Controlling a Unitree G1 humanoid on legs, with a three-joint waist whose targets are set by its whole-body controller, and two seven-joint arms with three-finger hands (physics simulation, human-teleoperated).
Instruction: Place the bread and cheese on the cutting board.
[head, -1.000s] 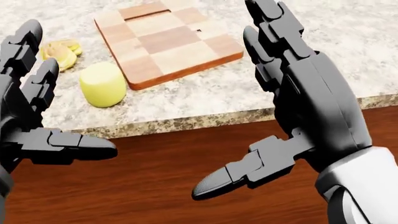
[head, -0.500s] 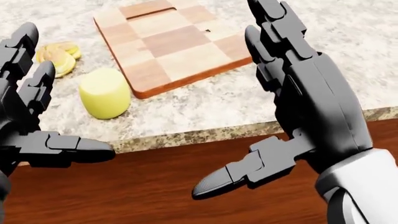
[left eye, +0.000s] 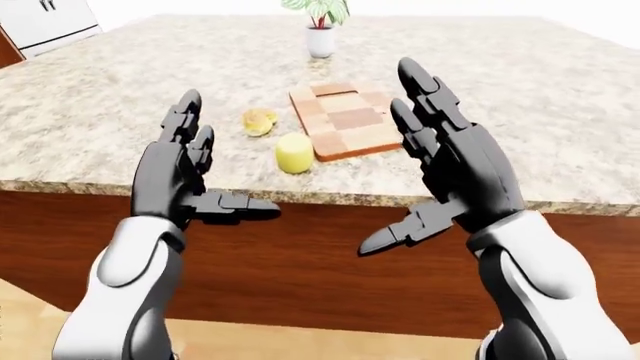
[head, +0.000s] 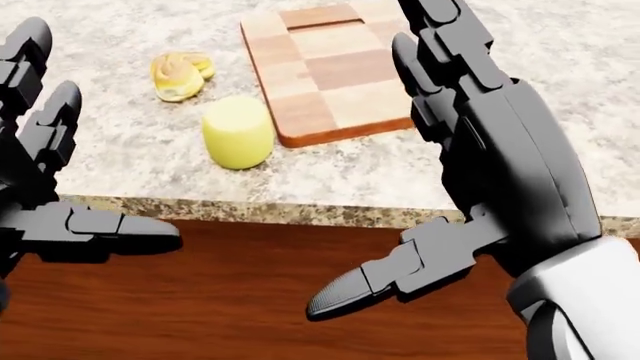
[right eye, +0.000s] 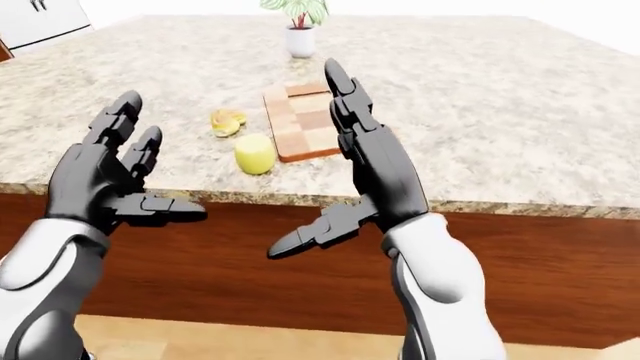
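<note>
Granite-look speckled counter (head: 560, 82) is carrying everything: pale yellow cheese cylinder (head: 238, 132) just beside checkered wooden cutting board (head: 330, 67), bread roll (head: 178, 76) nearby. Left hand (left eye: 185, 176) and right hand (left eye: 450, 169) are hovering unclenched, empty. Suggest stepping closer, then grabbing cheese sideways.

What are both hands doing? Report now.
Left hand: open, fingers spread, holding nothing.
Right hand: open, fingers spread, holding nothing.
</note>
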